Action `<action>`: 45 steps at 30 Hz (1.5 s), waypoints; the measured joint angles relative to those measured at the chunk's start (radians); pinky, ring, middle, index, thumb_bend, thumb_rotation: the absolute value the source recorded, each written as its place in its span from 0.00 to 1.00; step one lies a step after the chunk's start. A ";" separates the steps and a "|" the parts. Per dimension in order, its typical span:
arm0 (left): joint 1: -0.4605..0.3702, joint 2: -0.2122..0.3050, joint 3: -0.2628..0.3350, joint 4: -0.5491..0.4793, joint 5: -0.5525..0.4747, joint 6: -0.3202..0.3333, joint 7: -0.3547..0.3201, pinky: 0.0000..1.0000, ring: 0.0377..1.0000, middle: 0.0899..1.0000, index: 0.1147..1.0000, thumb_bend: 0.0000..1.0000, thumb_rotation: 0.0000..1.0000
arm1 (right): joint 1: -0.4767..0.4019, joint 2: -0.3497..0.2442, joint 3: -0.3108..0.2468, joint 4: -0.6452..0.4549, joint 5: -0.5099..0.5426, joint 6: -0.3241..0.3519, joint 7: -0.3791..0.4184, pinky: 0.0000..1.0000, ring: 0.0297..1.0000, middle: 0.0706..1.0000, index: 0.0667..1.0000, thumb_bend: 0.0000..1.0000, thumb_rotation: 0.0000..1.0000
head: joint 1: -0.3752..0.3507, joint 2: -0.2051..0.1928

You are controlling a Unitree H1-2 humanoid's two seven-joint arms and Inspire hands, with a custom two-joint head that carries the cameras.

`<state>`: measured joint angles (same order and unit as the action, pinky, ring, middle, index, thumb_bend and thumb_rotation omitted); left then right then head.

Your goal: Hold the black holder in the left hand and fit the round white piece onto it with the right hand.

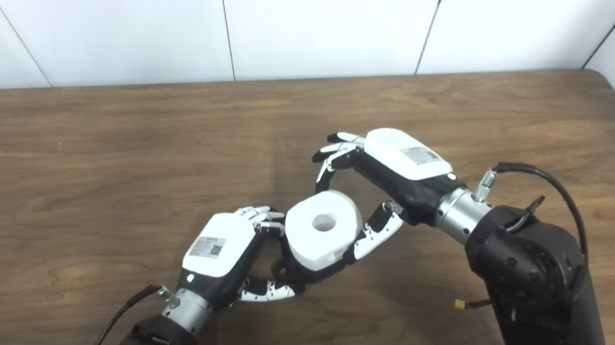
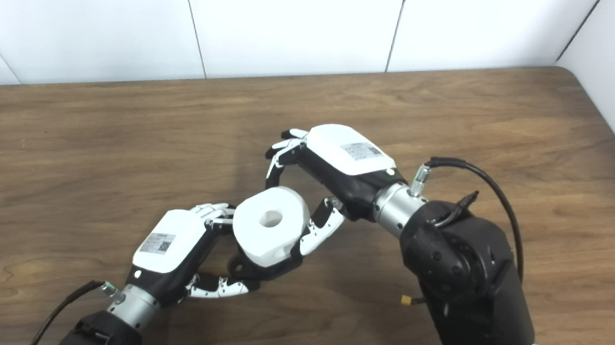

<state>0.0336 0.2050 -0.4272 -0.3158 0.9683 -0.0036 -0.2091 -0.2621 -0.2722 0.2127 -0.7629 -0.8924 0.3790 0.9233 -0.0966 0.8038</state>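
Near the lower centre of the frame, above the brown wooden table (image 1: 123,141), the left hand (image 1: 222,251) has its fingers (image 1: 271,290) curled closed around the black holder (image 1: 300,270). The round white piece (image 1: 322,234), with a hole in its middle, sits on top of that holder, tilted a little. The right hand (image 1: 390,173) reaches in from the right with its fingers spread; its thumb touches the piece's right side and its index fingertip the far edge, while the other fingers arch above it, apart from it.

A brown wood-grain counter (image 1: 123,141) fills most of the frame, its rounded corner at upper right. Behind it, across the top, stands a white panelled wall (image 1: 324,26) with thin dark seams.
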 measured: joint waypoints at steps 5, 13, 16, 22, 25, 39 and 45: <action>0.000 0.000 0.000 -0.001 0.000 0.001 -0.001 0.83 0.84 0.77 0.42 0.52 0.05 | 0.000 0.005 0.012 0.001 -0.004 -0.001 0.000 0.87 0.95 0.82 0.44 0.52 0.14 | 0.000 -0.002; 0.000 0.000 0.000 -0.001 0.001 0.000 -0.001 0.83 0.84 0.77 0.42 0.52 0.06 | 0.010 0.005 0.022 0.008 -0.006 -0.007 -0.001 0.85 0.94 0.82 0.44 0.52 0.14 | -0.003 0.000; 0.000 0.000 0.000 -0.001 0.001 0.000 -0.001 0.83 0.84 0.77 0.42 0.52 0.06 | 0.011 0.005 0.026 0.010 -0.006 -0.010 -0.001 0.85 0.94 0.82 0.44 0.52 0.14 | -0.003 0.000; 0.000 -0.001 0.000 -0.002 0.001 0.001 -0.002 0.83 0.84 0.77 0.42 0.52 0.06 | 0.016 0.004 0.027 0.015 -0.007 -0.020 -0.002 0.84 0.94 0.82 0.44 0.52 0.14 | -0.003 0.003; 0.000 -0.001 0.000 -0.002 0.002 0.000 -0.001 0.83 0.84 0.77 0.42 0.52 0.06 | 0.019 0.004 0.027 0.015 -0.008 -0.024 -0.004 0.84 0.94 0.82 0.44 0.52 0.14 | 0.000 0.003; 0.000 -0.001 0.000 -0.002 0.001 0.000 -0.002 0.83 0.84 0.77 0.42 0.52 0.05 | 0.037 0.005 0.026 0.033 -0.008 -0.040 -0.029 0.84 0.95 0.82 0.44 0.52 0.14 | 0.000 0.005; 0.000 -0.001 0.000 -0.002 0.001 0.000 -0.002 0.83 0.84 0.77 0.42 0.52 0.05 | 0.049 0.005 0.027 0.041 -0.006 -0.043 -0.041 0.83 0.95 0.82 0.44 0.52 0.14 | 0.003 0.006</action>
<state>0.0335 0.2042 -0.4273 -0.3182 0.9692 -0.0038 -0.2108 -0.2133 -0.2674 0.2394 -0.7218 -0.8980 0.3359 0.8828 -0.0936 0.8099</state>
